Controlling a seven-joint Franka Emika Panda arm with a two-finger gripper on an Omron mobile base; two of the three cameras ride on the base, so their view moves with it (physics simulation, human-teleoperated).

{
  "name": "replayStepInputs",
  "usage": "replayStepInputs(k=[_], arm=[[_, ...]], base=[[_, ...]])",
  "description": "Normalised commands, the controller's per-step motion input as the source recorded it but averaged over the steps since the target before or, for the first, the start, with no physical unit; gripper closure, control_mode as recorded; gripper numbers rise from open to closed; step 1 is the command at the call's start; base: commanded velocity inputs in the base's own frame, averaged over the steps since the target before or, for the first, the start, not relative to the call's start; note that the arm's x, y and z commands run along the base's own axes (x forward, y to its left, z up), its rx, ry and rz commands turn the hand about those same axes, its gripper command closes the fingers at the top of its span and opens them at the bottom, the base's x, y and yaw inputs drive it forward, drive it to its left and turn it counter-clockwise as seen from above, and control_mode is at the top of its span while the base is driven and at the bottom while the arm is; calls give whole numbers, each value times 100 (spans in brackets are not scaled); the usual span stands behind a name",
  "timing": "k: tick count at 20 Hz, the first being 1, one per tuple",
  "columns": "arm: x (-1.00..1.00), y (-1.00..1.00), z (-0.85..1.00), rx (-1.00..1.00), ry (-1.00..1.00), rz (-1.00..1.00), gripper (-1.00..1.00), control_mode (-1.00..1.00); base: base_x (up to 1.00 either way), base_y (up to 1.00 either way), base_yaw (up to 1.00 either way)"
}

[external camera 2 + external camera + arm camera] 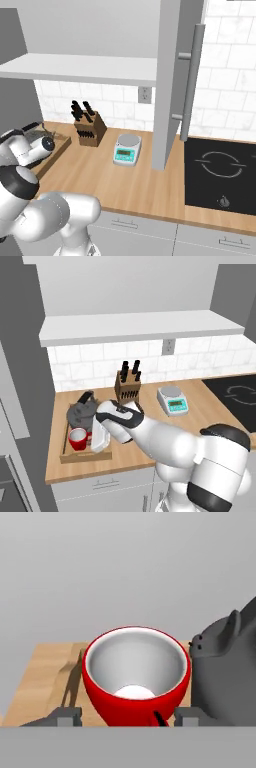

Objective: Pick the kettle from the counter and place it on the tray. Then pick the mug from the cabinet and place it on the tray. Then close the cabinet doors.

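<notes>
You are setting the mug [77,439] down on the tray [85,457], in its near end, just beside the kettle [81,414] that is already sitting at the far end. Judging from this, you are finishing the placement, so be letting go gently and lifting straight away, keeping clear of the kettle so nothing gets nudged. In the hand view the gripper [127,718] is straddling the mug, its jaws standing spread to either side of the red body; whether they are pressing on it or just off it, you cannot tell. The cabinet door [170,85] is hanging open over the counter [125,180], waiting for you next.
</notes>
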Motion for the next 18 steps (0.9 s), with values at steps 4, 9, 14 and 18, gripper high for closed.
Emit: replayStepInputs(k=[4,9,14,18], arm=[[-37,-4,-10,3,-8,0,-100,-100],[-40,-20,62,8,0,0,-100,-100],[-35,-21,99,5,0,0,-100,-100],[-42,-4,77,0,5,-3,-100,-100]], base=[[0,0,0],[0,0,0],[0,0,0],[0,0,0]])
